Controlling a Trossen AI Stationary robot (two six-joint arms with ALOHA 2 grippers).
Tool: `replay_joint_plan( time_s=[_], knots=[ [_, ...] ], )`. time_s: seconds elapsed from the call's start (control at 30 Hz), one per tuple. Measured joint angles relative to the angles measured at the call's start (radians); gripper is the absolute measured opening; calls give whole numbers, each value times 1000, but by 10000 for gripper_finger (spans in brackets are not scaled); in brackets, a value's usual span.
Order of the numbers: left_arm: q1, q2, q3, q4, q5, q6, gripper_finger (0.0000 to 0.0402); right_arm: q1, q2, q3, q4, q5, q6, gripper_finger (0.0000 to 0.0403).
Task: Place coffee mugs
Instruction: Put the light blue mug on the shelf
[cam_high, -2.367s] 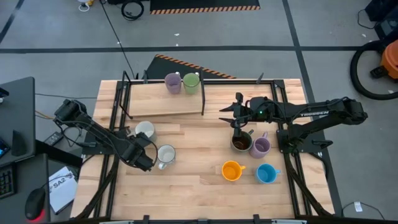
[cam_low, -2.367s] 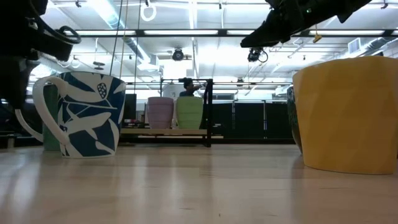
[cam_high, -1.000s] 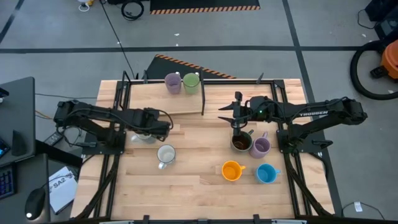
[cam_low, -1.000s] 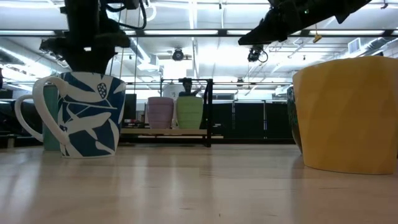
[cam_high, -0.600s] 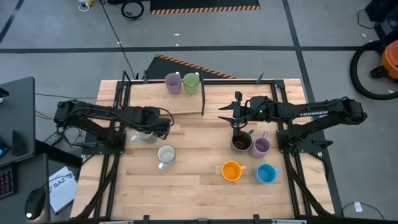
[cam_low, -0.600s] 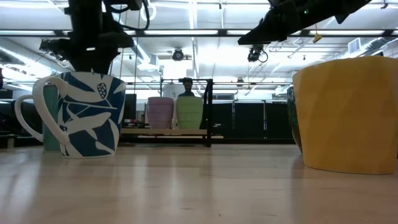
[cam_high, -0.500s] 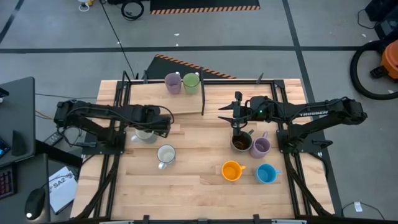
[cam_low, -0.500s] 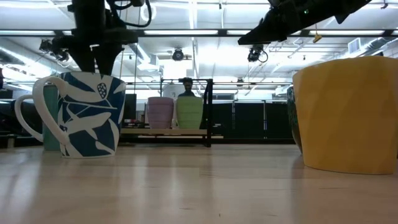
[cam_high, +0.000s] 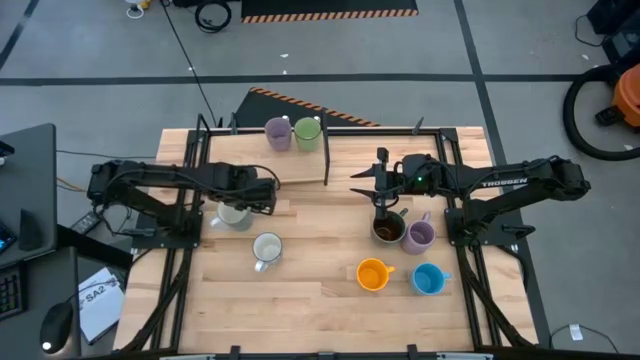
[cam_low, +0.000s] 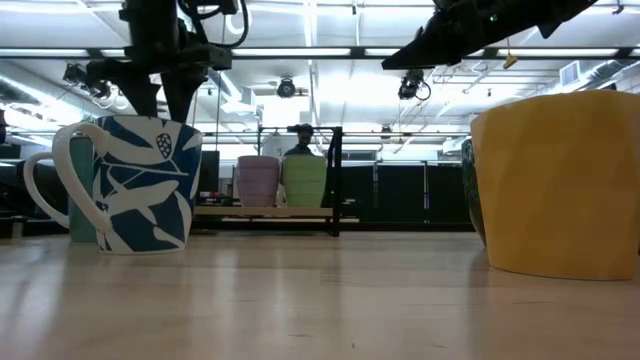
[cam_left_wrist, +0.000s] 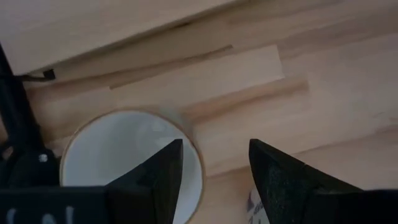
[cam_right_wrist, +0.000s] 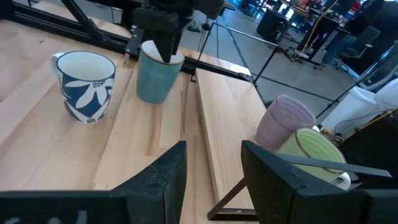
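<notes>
Left gripper (cam_left_wrist: 215, 146) is open over the pale teal mug (cam_right_wrist: 152, 84), which stands on the table (cam_high: 310, 300) left of centre, just in front of the raised shelf (cam_high: 260, 165). One finger sits over the mug's white inside and the other outside the wall, so we read this as a line-up for a rim pinch, with nothing held yet. Right gripper (cam_right_wrist: 213, 149) hangs open and empty above the dark brown mug (cam_high: 388, 230), apparently waiting. The lilac mug (cam_high: 278, 133) and green mug (cam_high: 308, 132) are already on the shelf, so that looks like the drop zone. The leaf-pattern mug (cam_high: 266, 250), second lilac mug (cam_high: 419, 236), orange mug (cam_high: 373, 274) and blue mug (cam_high: 430, 279) are all upright on the table, unplaced. Versus a couple of seconds back, the left arm has left its spot beside the leaf-pattern mug and swung up to the teal one. Over the last second it has only nudged slightly towards centre, jaws about as wide. The right arm and every mug are unchanged. Next call: descend, close on the wall and watch for tipping.
</notes>
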Motion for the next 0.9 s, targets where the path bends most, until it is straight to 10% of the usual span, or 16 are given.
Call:
replay_joint_plan(
  time_s=[0.9],
  knots=[
    [-49,24,-134,22,-53,66,190,0,61,0,73,0,51,158]
  ],
)
